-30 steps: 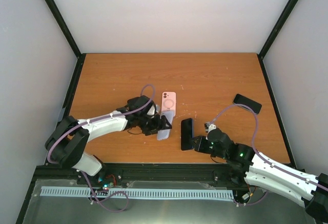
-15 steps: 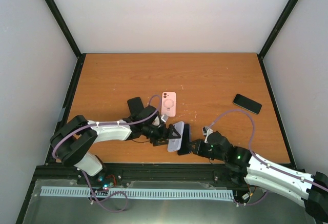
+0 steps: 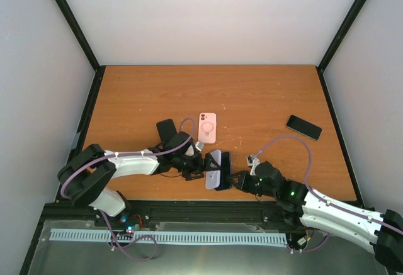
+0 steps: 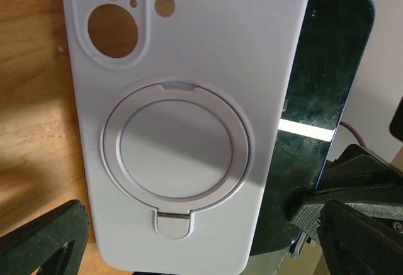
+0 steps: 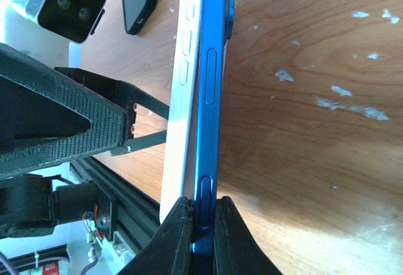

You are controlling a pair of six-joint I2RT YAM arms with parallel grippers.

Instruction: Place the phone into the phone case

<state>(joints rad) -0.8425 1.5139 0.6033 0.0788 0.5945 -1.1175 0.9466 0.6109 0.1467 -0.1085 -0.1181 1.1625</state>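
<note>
Right fingers (image 5: 179,234) are pinched tight on a long edge of the blue phone (image 5: 208,99), one on each face. The right gripper (image 3: 237,179) holds it on its long edge, above the wooden table (image 3: 264,99).

Left fingers (image 4: 44,240) are spread wide with nothing clamped. The left gripper (image 3: 204,166) straddles both the white case (image 4: 182,117) and the phone (image 4: 318,92). One finger is just beside the case's edge; can't tell if it touches. The other sits past the phone's far side. From the right wrist, the near left finger (image 5: 69,124) stands apart from the case (image 5: 186,67), with a visible gap.

The case lies face to face with the phone, close together but with a narrow gap toward the right fingers. Its back, with the round ring stand and camera cutouts, faces the left wrist camera. The phone's dark screen sticks out past one long side of the case, so they're offset and the phone isn't seated.

From above, the case (image 3: 213,168) and phone (image 3: 223,173) sit between the two grippers, near the table's front edge. Can't tell if the case rests on the table.

A pink phone (image 3: 207,128) lies flat just behind them. A black phone (image 3: 303,127) lies well apart at the right.
</note>
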